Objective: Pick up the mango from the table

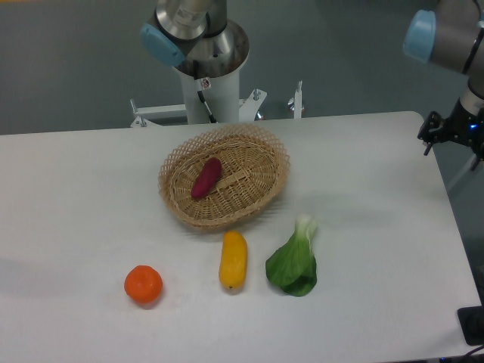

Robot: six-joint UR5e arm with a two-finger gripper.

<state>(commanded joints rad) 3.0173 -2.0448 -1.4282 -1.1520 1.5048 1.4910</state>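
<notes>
Mango (233,259) lies lengthwise, pointing toward basket (224,175).

A plain grey-blue floor (76,68) fills the background behind the white counter (393,227). Light is soft and even. A dark object (473,325) sits at the lower right edge.

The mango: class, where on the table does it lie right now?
The mango lies on the white table near the middle, just below the basket, between the tangerine and the bok choy.
</notes>
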